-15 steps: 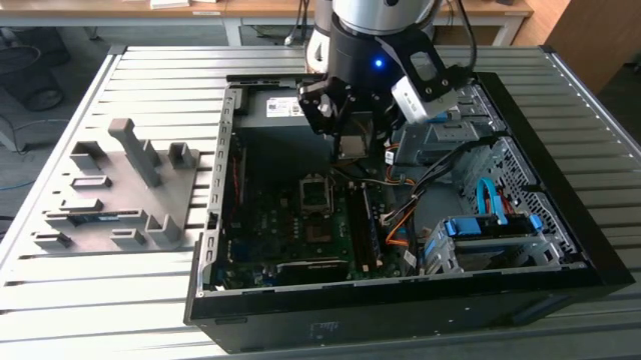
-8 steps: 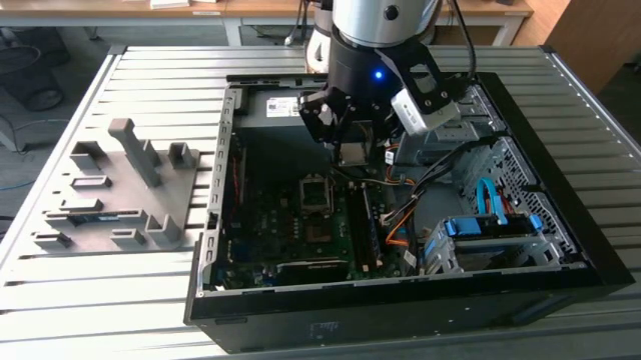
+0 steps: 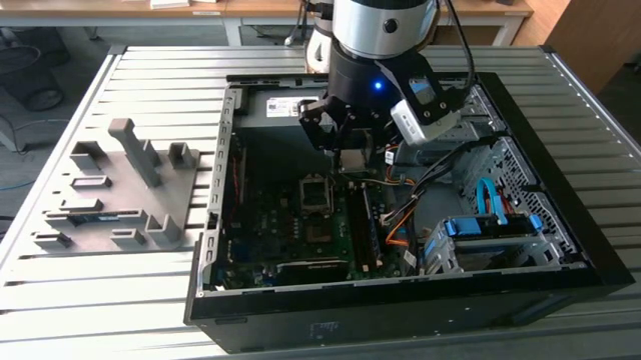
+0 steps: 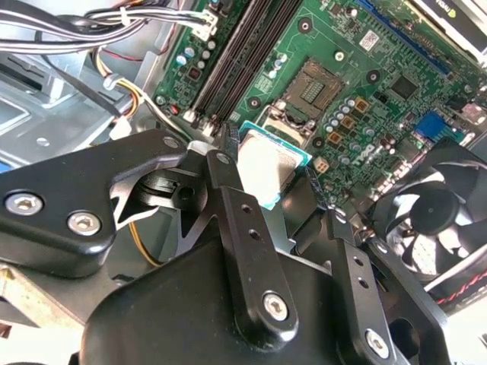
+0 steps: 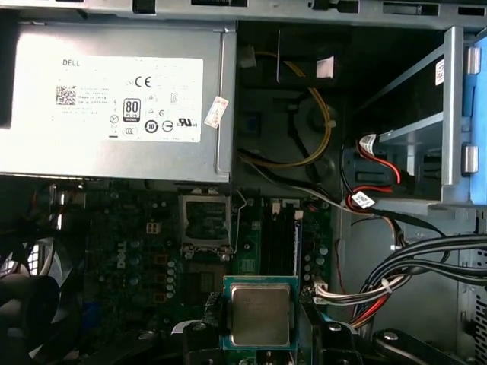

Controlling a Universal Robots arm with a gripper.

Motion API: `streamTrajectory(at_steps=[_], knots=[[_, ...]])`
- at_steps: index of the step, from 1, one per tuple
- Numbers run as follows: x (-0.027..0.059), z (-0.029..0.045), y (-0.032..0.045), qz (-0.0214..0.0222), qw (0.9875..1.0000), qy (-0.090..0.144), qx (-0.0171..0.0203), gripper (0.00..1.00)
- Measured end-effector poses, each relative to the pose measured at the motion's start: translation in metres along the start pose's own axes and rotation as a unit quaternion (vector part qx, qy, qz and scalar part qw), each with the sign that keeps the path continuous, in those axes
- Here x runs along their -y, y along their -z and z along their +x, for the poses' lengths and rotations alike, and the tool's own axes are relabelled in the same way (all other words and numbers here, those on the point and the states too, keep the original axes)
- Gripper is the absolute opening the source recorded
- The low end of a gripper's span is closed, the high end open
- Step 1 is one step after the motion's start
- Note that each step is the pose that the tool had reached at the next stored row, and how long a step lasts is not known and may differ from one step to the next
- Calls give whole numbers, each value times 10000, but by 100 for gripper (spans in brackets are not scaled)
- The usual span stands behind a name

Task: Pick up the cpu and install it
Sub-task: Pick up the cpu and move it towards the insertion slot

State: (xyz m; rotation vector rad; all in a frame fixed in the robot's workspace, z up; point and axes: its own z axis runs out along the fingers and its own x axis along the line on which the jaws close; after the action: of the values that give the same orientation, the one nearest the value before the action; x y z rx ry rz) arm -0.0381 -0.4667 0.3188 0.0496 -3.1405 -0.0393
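The jaws are clamped on two opposite edges of the cpu (image 5: 260,313), holding it flat, silver top up, above the motherboard (image 5: 137,251) inside the open computer case (image 3: 401,315) on the desk (image 3: 120,300). The cpu hangs near the open socket (image 5: 205,224), beside the memory slots (image 5: 283,236). Grey fixture blocks (image 3: 120,187) sit well apart at the exterior view's left

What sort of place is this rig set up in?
Probably a robotics lab or assembly test cell: an open PC case on a slotted metal table, a grey fixture plate beside it, wooden desks behind.
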Motion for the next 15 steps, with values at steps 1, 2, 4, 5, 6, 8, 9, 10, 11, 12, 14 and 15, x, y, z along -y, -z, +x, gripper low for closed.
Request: streamTrajectory(at_steps=[1,2,4,5,6,8,9,10,11,12,14,15], knots=[[6,0,-8,0,10000,0,0,47],[12,0,-16,0,10000,0,0,47],[23,1,-33,0,10000,0,0,47],[28,1,-42,0,10000,0,0,47],[33,1,-51,0,10000,0,0,47],[44,1,-68,1,10000,0,0,47],[49,1,-76,1,10000,0,0,47],[54,2,-84,1,10000,0,0,47],[60,2,-93,1,10000,0,0,47],[65,2,-100,0,10000,0,0,47],[75,2,-116,0,10000,0,0,47],[81,2,-124,0,10000,0,0,47]])
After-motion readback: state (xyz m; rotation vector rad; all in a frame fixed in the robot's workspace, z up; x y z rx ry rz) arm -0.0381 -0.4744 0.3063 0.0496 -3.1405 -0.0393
